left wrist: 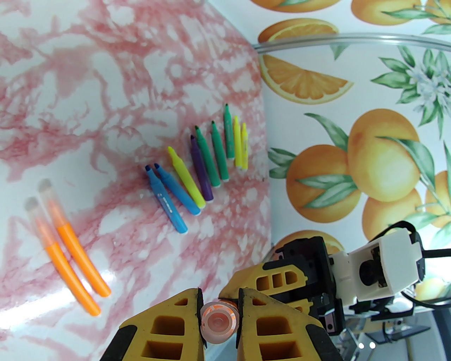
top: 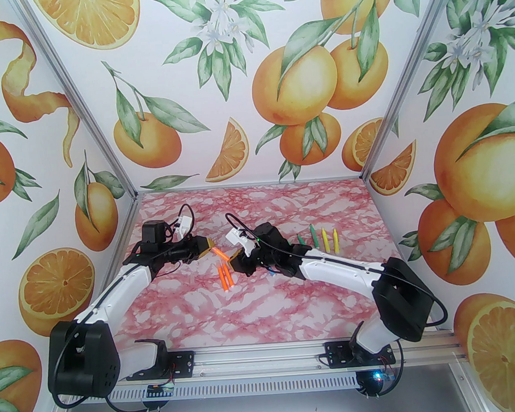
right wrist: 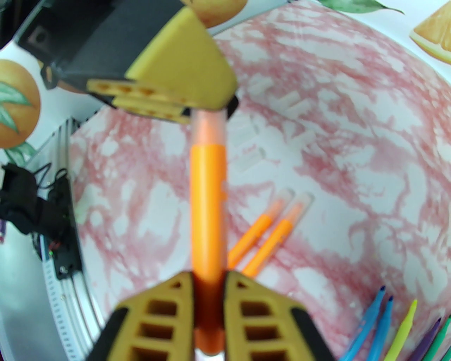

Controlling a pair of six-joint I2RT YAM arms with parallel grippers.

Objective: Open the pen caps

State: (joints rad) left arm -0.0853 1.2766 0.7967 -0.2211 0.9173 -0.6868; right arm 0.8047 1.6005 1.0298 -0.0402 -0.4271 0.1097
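One orange pen [right wrist: 208, 197] hangs over the table between both grippers. My right gripper [right wrist: 209, 278] is shut on its orange barrel. My left gripper [left wrist: 218, 299] is shut on its pale see-through cap [left wrist: 218, 322], seen end-on; the cap [right wrist: 208, 127] sits on the pen. From above, the left gripper [top: 212, 249] and right gripper [top: 232, 259] meet tip to tip around that pen [top: 220, 254]. Two more orange pens [left wrist: 70, 246] lie capped side by side on the table [top: 290, 295].
A row of uncapped blue, yellow, purple and green pens [left wrist: 201, 169] lies to the right, near the right arm [top: 331, 261]. Faint clear pieces, perhaps loose caps, lie on the table [right wrist: 292, 102]. The printed walls stand behind and at both sides.
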